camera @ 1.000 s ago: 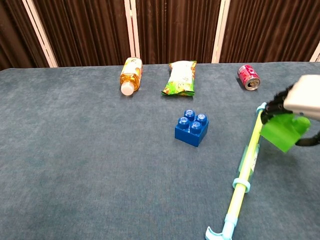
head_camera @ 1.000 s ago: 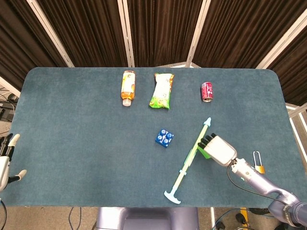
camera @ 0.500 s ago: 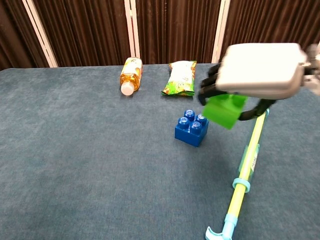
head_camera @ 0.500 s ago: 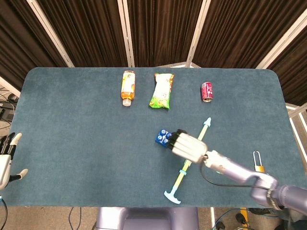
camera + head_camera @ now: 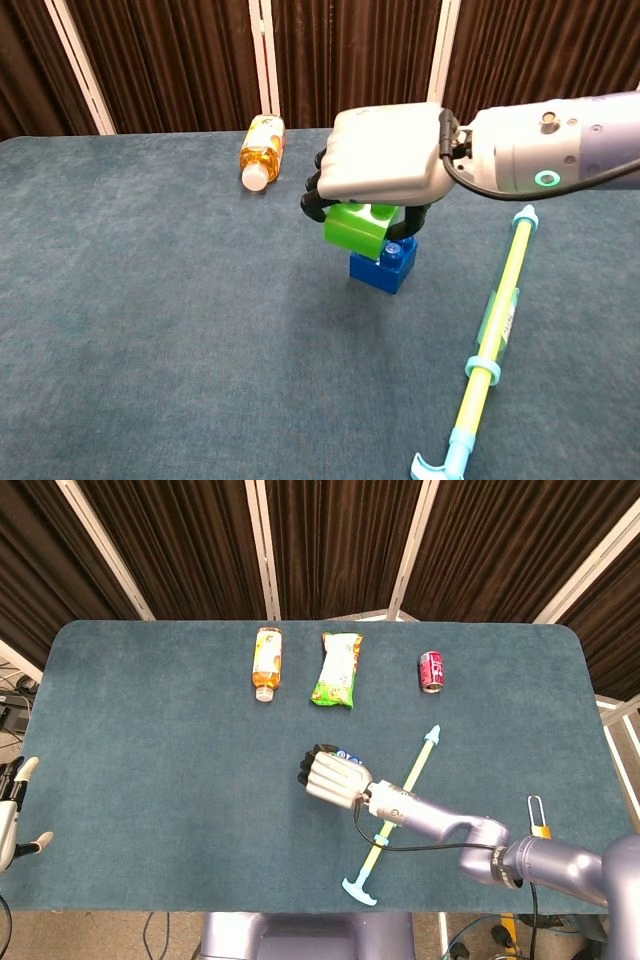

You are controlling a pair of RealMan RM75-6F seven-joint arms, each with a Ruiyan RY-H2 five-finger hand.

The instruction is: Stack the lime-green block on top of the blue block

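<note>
My right hand holds the lime-green block from above, its fingers curled around it. The block hangs just over the blue block, shifted slightly to its left; I cannot tell whether the two touch. In the head view the hand covers the green block and most of the blue block, of which only a sliver shows. My left hand rests off the table's left edge, fingers apart, holding nothing.
A long yellow-green and light-blue stick lies right of the blocks. At the back lie an orange drink bottle, a green snack bag and a red can. A padlock sits near the right edge.
My right hand carried the lime-green block leftward from beside the stick to over the blue block. The left hand stayed put.
</note>
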